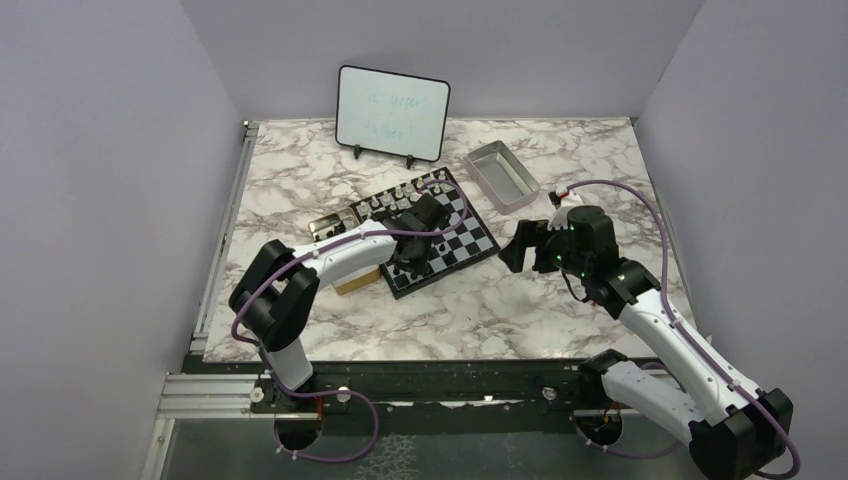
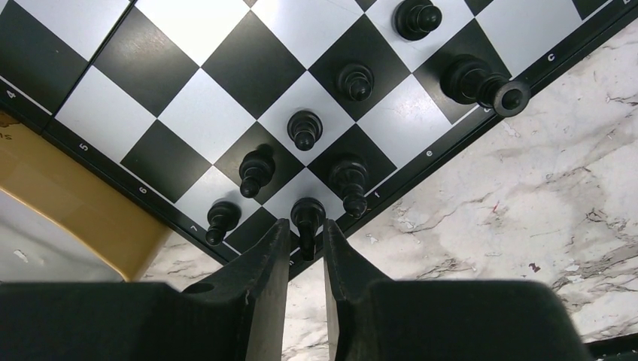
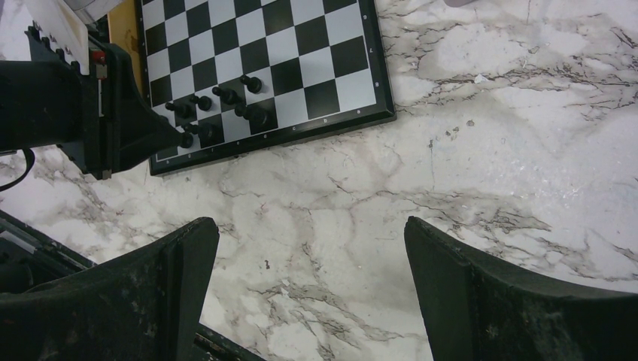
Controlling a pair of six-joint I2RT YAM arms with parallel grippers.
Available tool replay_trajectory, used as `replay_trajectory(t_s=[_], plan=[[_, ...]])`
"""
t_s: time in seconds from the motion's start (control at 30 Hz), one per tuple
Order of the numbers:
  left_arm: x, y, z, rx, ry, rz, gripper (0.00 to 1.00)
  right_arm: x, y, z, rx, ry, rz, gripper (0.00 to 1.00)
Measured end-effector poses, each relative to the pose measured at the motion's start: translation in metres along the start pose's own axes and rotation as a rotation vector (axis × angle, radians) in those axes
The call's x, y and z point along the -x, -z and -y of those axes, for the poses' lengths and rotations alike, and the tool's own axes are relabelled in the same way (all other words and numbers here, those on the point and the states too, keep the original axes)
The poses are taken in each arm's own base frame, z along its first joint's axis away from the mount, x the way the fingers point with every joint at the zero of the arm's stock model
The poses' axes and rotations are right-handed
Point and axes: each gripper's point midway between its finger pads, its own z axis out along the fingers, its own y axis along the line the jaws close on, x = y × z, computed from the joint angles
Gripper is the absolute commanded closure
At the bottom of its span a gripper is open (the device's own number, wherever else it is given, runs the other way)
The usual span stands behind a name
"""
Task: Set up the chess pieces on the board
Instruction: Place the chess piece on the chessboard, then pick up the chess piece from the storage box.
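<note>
The board (image 1: 472, 228) lies at the table's centre, turned at an angle. Several black chess pieces (image 2: 305, 128) stand on its near corner squares (image 2: 203, 113), and also show in the right wrist view (image 3: 226, 95). My left gripper (image 2: 306, 224) hangs over the board's near rim, fingers slightly apart. One black piece (image 2: 308, 210) stands on an edge square between the fingertips, with a thin gap on each side. From above, the left gripper (image 1: 408, 258) covers that corner. My right gripper (image 1: 522, 245) hovers open over bare marble right of the board (image 3: 301, 45), its wide-spread fingers (image 3: 188, 256) holding nothing.
A tan metal tin (image 1: 350, 280) sits against the board's left side (image 2: 68, 195). Pale chess figures (image 1: 400, 192) line the board's far edge. A grey metal tray (image 1: 502, 175) stands at the back right and a small whiteboard (image 1: 392, 112) at the back.
</note>
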Motion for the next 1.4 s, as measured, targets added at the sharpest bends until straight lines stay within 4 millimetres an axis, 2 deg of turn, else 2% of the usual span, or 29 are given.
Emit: replay_trajectory(t_s=[0.2,0.5,0.67,0.8,1.03,1.17,1.27,1.4], plan=[[0.005,0.004,0.001,-0.002,0.0,0.004,0.76,0.0,0.0,0.0,0.0,0.0,0.0,0.0],[0.045,0.042,0.003,0.004,-0.006,0.114,0.76,0.0,0.0,0.0,0.0,0.0,0.0,0.0],[0.056,0.051,-0.01,0.04,0.002,0.133,0.76,0.0,0.0,0.0,0.0,0.0,0.0,0.0],[0.061,0.052,-0.039,0.086,0.046,0.124,0.76,-0.001,0.0,0.0,0.0,0.0,-0.001,0.0],[0.077,0.066,-0.113,0.172,0.195,0.151,0.76,-0.005,-0.001,0.002,-0.004,-0.002,-0.012,0.0],[0.076,0.069,-0.153,0.224,0.271,0.152,0.76,-0.006,-0.002,0.002,-0.004,-0.002,-0.014,0.0],[0.071,0.067,-0.173,0.248,0.302,0.133,0.76,-0.007,-0.002,0.002,-0.003,-0.002,-0.015,0.0],[0.068,0.065,-0.187,0.26,0.323,0.122,0.76,-0.007,-0.002,0.002,0.001,-0.002,-0.013,0.0]])
